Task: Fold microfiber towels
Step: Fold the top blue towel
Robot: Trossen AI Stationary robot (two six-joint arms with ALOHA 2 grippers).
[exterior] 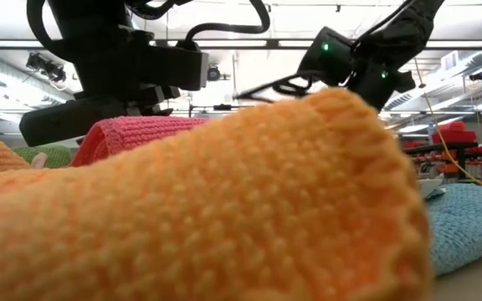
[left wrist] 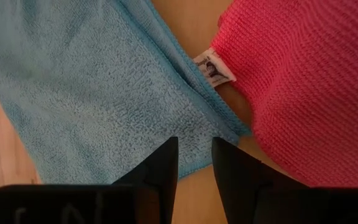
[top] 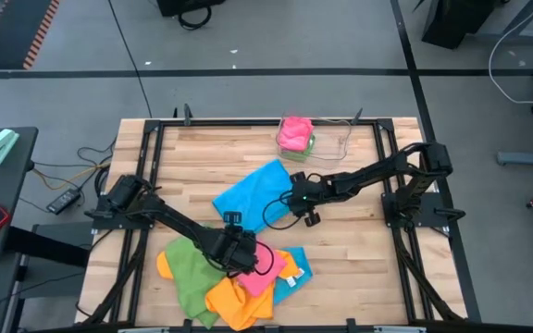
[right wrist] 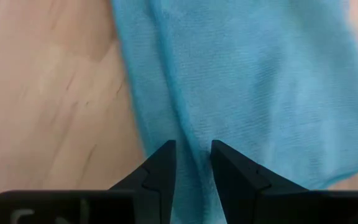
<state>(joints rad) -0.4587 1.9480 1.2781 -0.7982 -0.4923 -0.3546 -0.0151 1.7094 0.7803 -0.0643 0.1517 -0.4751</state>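
Towels, status: one pink towel (top: 294, 132) sat bundled in the tray (top: 329, 144), apparently finished. One blue towel (top: 255, 192) lay mid-table, folded over; the right gripper (top: 305, 211) hovered at its edge, jaws narrowly parted, grasping nothing. Pile (top: 229, 277) near the front awaited folding; the left gripper (top: 244, 252) hung over it, likewise empty.

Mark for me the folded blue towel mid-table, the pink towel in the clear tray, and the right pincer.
Folded blue towel (top: 253, 191), high view: middle of its flat upper face.
Pink towel (top: 293, 132), high view: top of the bundle, in the tray.
Right pincer (top: 296, 198), high view: its tip at the blue towel's edge.
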